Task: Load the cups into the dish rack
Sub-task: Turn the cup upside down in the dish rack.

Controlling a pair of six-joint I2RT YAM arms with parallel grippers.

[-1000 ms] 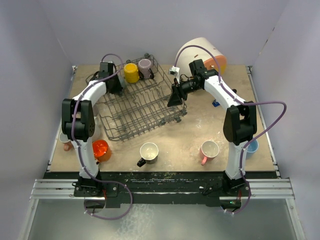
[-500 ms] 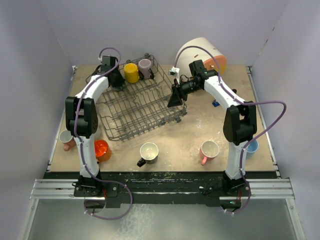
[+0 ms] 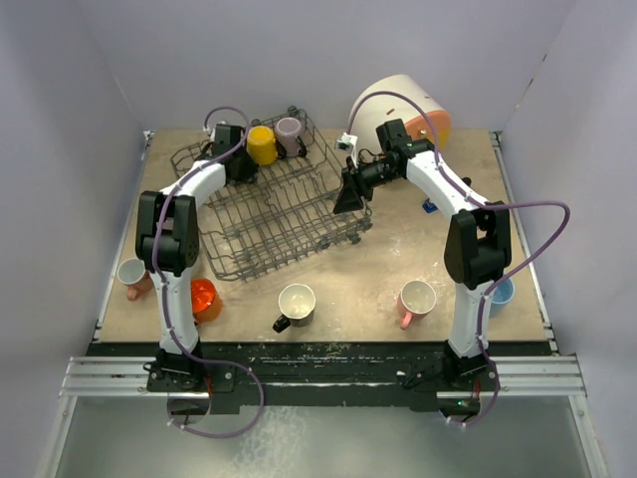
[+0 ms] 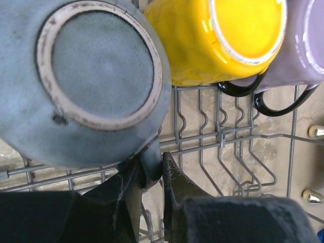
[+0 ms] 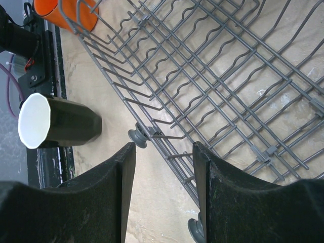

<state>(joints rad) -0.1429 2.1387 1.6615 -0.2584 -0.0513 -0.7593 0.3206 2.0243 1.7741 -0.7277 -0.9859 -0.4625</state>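
L gripper (image 4: 152, 167), clamped on grey-blue mug (image 4: 96, 76) handle, has moved into dish rack (image 3: 279, 214) far-left corner, so release next; R gripper (image 5: 162, 147) open at rack's right rim.

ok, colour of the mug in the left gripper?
Grey-blue mug; best in left wrist view.

The right arm (image 3: 476, 249) hides part of the light blue cup (image 3: 505, 292); the view's edge crops the grey cup (image 4: 76, 76).
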